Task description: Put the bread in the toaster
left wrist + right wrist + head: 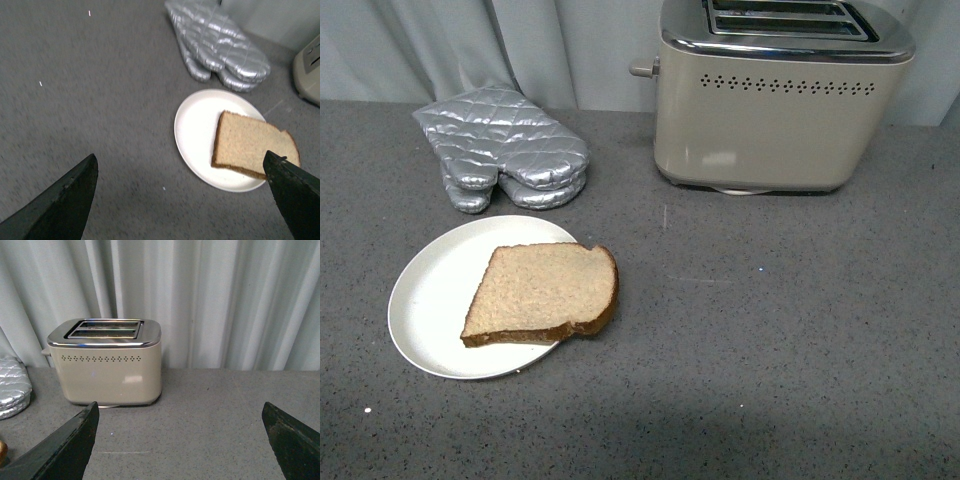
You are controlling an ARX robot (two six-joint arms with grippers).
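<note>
Where a grey speckled counter (800, 330) meets a pale pleated curtain (470, 50), the toaster (780, 110) is set at the back right in the front view, its two slots turned upward. The bread (545, 292) is laid flat on a white plate (430, 300) at the front left, one corner overhanging the rim. A silver quilted oven mitt (505, 150) is placed behind the plate.

From the left wrist, the left pincer (180, 156) is seen spread wide, its dark fingers (65, 200) held above the counter (90, 75) and clear of the bread (250, 145), which is gripped by nothing.

From the right wrist, the right pincer (180, 407) is likewise spread wide and pointed toward the toaster (107, 365), well apart from it, with the curtain (225, 300) behind.
</note>
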